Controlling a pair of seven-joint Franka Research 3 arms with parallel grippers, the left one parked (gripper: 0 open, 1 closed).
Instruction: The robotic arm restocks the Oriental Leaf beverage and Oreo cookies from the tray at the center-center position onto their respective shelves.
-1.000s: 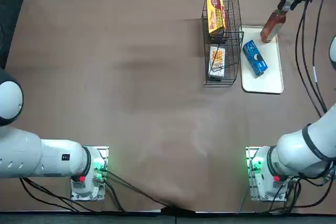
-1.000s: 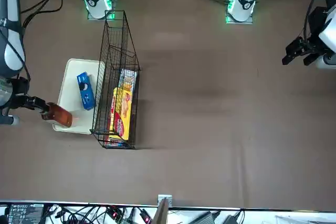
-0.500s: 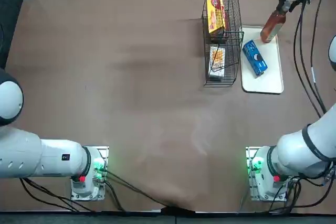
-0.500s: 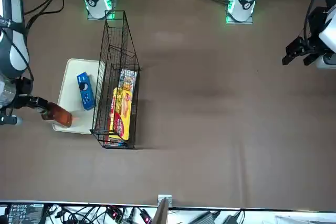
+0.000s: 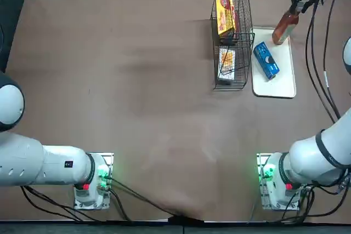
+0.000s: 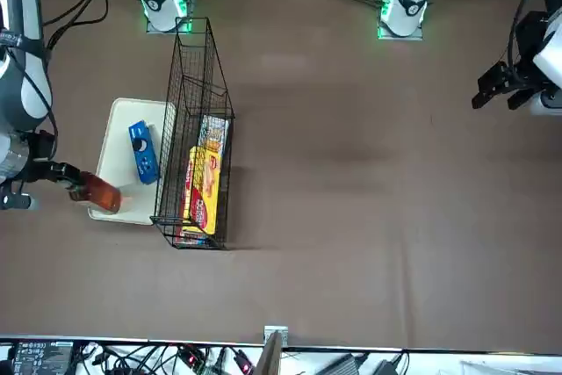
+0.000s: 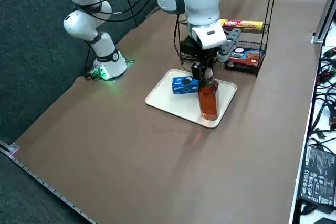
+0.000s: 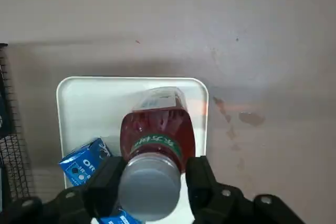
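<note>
My right gripper (image 7: 202, 71) is part open around the neck of the Oriental Leaf beverage (image 7: 208, 99), just under its white cap (image 8: 149, 186). The reddish-brown bottle (image 5: 284, 26) stands upright on the far end of the white tray (image 5: 277, 86), beside the rack's far end. The blue Oreo cookies (image 5: 266, 60) lie flat in the middle of the tray (image 7: 167, 103), close to the bottle. The black wire rack with its shelves (image 5: 248, 58) stands along the tray's left side. In the front view the gripper (image 6: 61, 173) is around the bottle (image 6: 98, 192) at the picture's left.
Yellow-and-red snack packs (image 5: 225, 15) lie on an upper shelf and a box (image 7: 244, 56) on a lower one. Black cables (image 5: 318, 53) trail from the right arm past the tray's right side. Wide brown tabletop stretches left of the rack (image 6: 195, 59).
My right gripper and the bottle have stayed at the tray's far end. The Oreo pack, tray and rack have not moved.
</note>
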